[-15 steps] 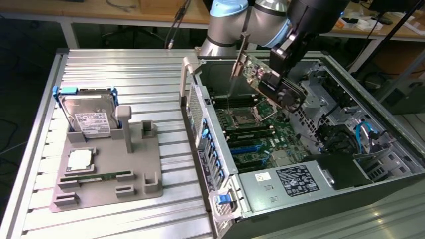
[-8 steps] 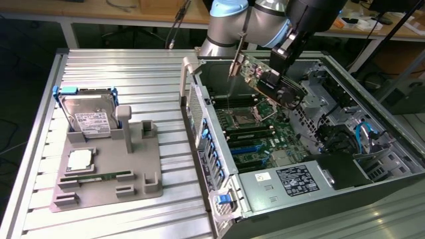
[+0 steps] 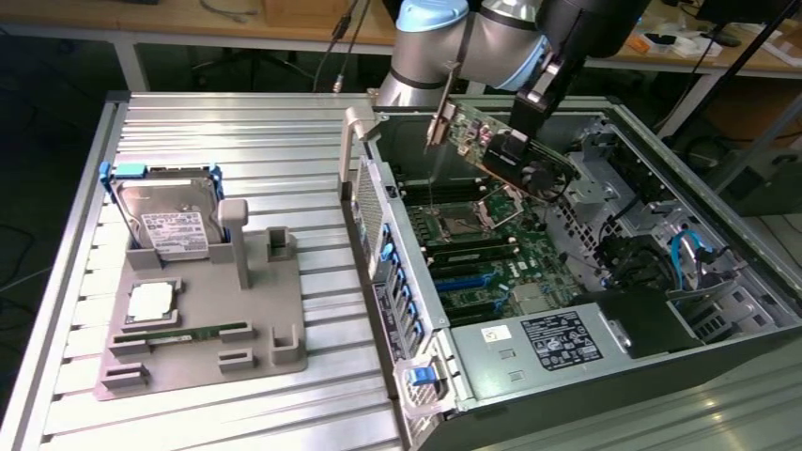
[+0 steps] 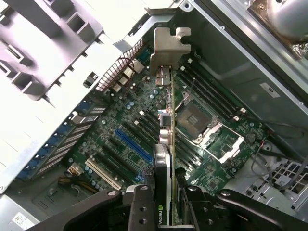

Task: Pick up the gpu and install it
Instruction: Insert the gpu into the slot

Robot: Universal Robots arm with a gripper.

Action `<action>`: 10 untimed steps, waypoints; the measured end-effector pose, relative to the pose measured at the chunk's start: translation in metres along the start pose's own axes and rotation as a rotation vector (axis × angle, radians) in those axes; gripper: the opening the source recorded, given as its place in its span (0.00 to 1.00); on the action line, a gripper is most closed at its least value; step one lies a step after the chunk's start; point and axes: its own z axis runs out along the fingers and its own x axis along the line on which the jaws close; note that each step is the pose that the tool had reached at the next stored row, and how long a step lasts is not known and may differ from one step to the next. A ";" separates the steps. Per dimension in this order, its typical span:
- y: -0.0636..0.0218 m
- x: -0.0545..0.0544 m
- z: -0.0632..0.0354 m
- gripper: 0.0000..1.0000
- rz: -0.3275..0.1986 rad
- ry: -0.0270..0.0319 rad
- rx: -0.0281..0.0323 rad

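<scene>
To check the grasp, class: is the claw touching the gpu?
Touching. The wrist view shows the claw clamped on both faces of the gpu.

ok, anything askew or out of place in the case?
Only the gpu: held by the gripper, it hangs tilted above the motherboard, not seated in any slot. Nothing looks damaged or spilled.

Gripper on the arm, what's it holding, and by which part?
The gripper clamps the gpu, a thin green circuit card with a silver end bracket, by its upper edge, away from the bracket.
</scene>
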 end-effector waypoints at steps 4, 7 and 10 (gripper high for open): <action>0.0007 -0.001 0.0000 0.27 -0.032 0.0011 -0.0013; 0.0011 -0.001 0.0001 0.27 -0.056 0.0018 -0.0023; 0.0011 -0.001 0.0001 0.27 -0.062 0.0021 -0.0025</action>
